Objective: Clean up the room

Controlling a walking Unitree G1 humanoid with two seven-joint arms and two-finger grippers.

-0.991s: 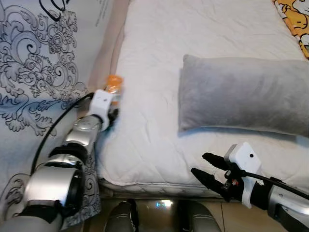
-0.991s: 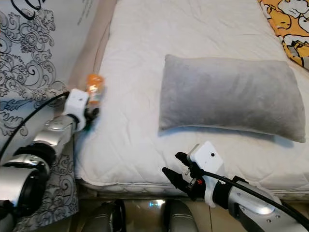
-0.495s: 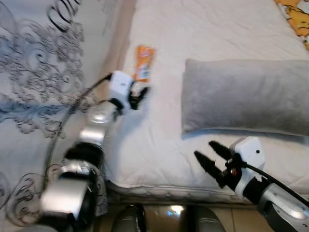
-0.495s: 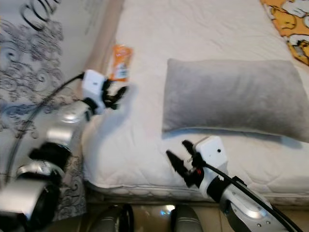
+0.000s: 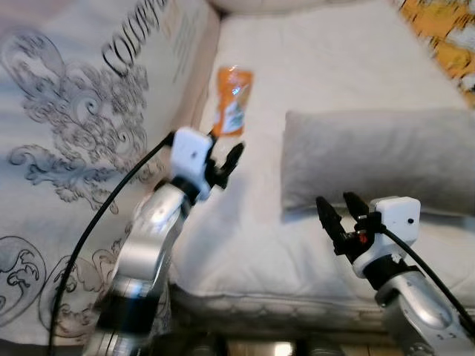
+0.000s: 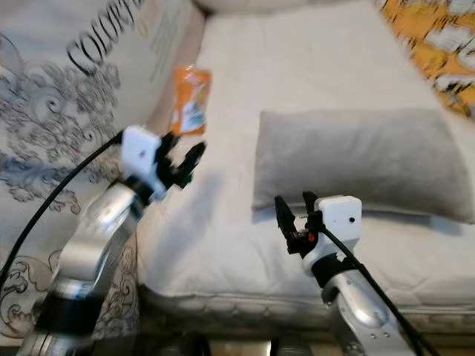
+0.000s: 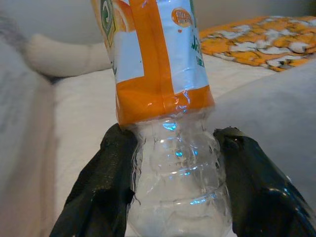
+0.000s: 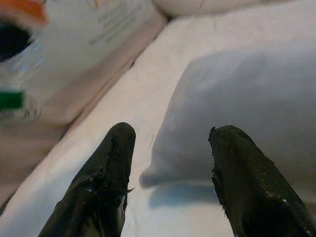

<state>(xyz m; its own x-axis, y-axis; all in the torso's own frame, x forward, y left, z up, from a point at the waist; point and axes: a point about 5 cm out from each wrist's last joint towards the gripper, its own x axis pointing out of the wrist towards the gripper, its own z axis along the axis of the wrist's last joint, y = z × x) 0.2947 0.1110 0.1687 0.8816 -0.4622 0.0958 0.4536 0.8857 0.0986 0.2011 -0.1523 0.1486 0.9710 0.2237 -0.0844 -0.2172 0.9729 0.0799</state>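
Bottle [image 5: 232, 101] gripped by the left claw [image 5: 225, 160] above the bed [image 5: 334, 44]'s edge.
Head views: it stands up from the claw's tips; the right claw [image 5: 334, 211] hangs spread and empty just before the pillow [image 5: 378, 152]. Left wrist view: both fingers [image 7: 101, 182] press the clear body below the label, so keep the squeeze gentle. Right wrist view: pillow between the parted fingers [image 8: 106, 177].

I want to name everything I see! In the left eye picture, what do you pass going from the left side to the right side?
Patterned bedding → left pincer holding the orange bottle → grey pillow → orange blanket.
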